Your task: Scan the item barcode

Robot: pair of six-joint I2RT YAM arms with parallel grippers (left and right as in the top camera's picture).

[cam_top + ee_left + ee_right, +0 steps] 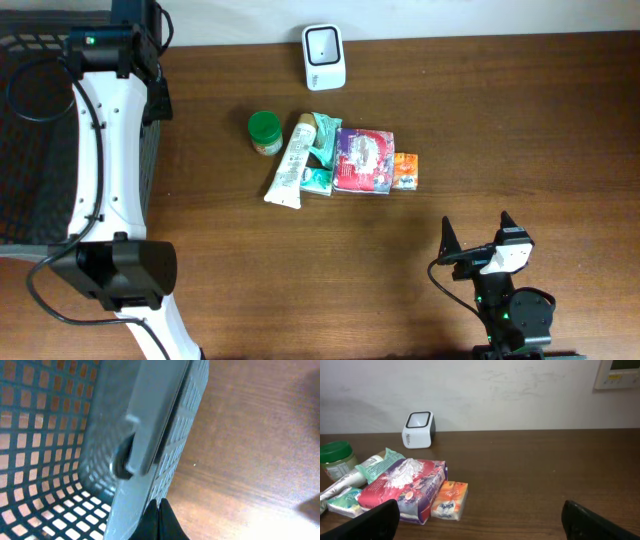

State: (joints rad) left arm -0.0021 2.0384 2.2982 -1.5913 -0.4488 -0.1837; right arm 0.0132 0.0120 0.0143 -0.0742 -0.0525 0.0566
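Right gripper (476, 228) spread wide at lower right, clearly the farther arm; the red-and-purple plastic packet (363, 160) lies mid-frame on the brown wooden surface (520, 120), up and left of it. Left gripper (159, 519) pinched closed against the grey mesh basket (50, 435), upper left

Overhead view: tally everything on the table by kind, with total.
Jar: 1
Tube: 1
Packets: 4
Scanner: 1
Basket: 1
Total: 8
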